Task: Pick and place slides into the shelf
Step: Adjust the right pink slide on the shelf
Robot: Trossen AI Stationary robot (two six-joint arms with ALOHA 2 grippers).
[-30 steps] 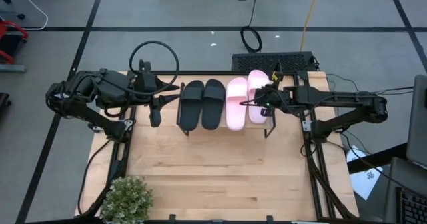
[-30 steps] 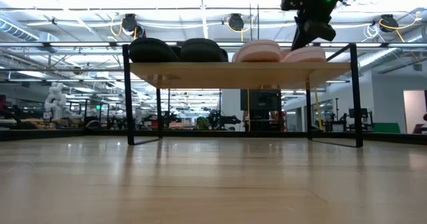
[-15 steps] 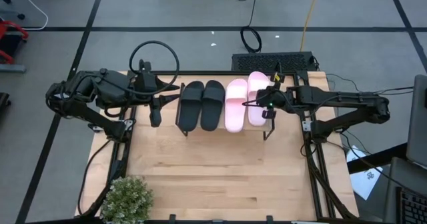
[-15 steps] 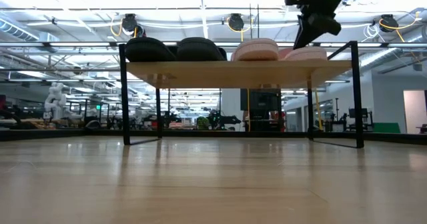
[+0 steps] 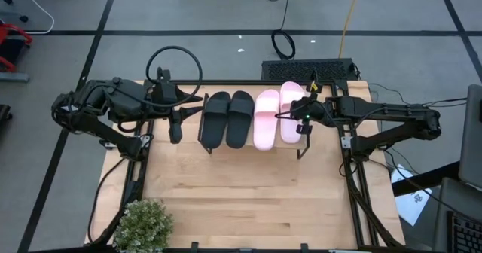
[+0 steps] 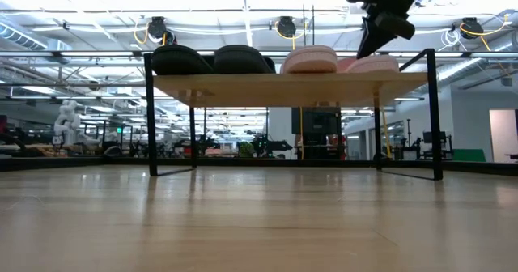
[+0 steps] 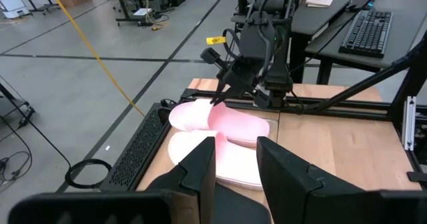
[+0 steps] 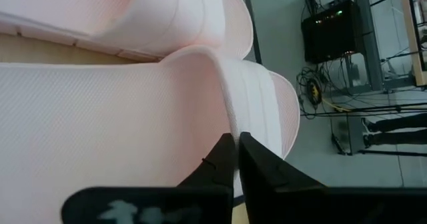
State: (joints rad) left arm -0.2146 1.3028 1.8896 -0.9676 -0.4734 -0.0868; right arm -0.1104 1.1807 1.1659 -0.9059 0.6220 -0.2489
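The shelf (image 5: 252, 144) stands at the table's far side with a light plank top (image 6: 283, 88) on thin black legs. Four slides lie side by side on it, a black pair (image 5: 227, 118) on the left and a pink pair (image 5: 277, 114) on the right. My right gripper (image 8: 235, 141) reaches in from the table's right over the rightmost pink slide (image 5: 291, 106) and is shut at its strap. My left gripper (image 5: 176, 129) hangs open just left of the shelf and holds nothing; its open fingers (image 7: 203, 167) show in the left wrist view. My right gripper pinches the raised edge of the strap (image 8: 229, 121) of the rightmost pink slide between its two fingers. It comes from the table's right, slanting down. The slide's sole lies on the shelf top, next to the other pink slide (image 8: 167, 17).
A potted plant (image 5: 143, 224) stands at the table's near left corner. The black frame rails (image 5: 354, 193) run along the table's sides. A black keyboard-like panel (image 5: 309, 68) and a cable ring (image 5: 173, 63) lie beyond the far edge. Bare table (image 5: 248, 193) lies in front of the shelf.
My right gripper has moved slightly at the same height, staying shut at the pink slide's strap. The slides stay on the shelf. My left arm has kept still.
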